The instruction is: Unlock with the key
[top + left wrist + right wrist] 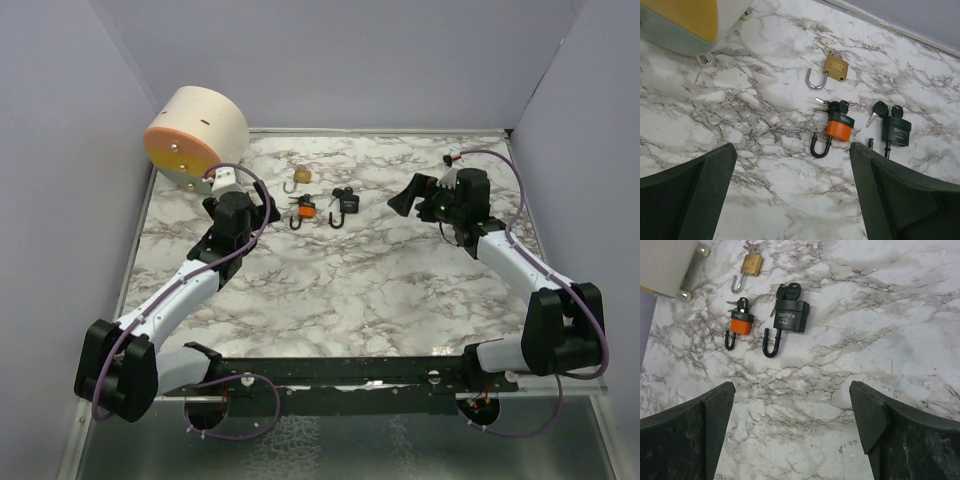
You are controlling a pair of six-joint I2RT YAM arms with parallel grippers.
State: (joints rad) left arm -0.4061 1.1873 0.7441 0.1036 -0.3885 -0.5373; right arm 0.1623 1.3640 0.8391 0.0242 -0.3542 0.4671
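- Left pincer point(792, 146) stands wide open and holds nothing; its two dark fingers point(700, 185) fill the lower corners of its own wrist view, over bare marble worktop point(740, 110).
- Just ahead of it, slightly toward its right finger, lies the orange padlock point(840, 131). The black shackle points back at the pincer, with one leg free of the body.
- A bunch of keys point(837, 106) with dark heads lies against that lock's far end. I cannot tell whether one sits in the keyhole.
- To the right of the orange lock, ahead of the right finger, lies the black padlock point(896, 131). Two keys point(885, 109) lie at its far end.
- Farther ahead lies the brass padlock point(835, 68), apart from the other two. Its steel shackle is swung open, and a small key point(820, 46) lies at its far corner.
- Beyond the left finger, at the far left, a round tub point(195, 135) lies on its side with its orange face toward the arm.
- Right pincer point(792, 385) is also spread wide and holds nothing.
- In its wrist view all three locks lie ahead and to its left, the black one nearest with its shackle hooked open.
- From above, this pincer hangs well apart from the locks, which lie between the two arms and closer to the left one.
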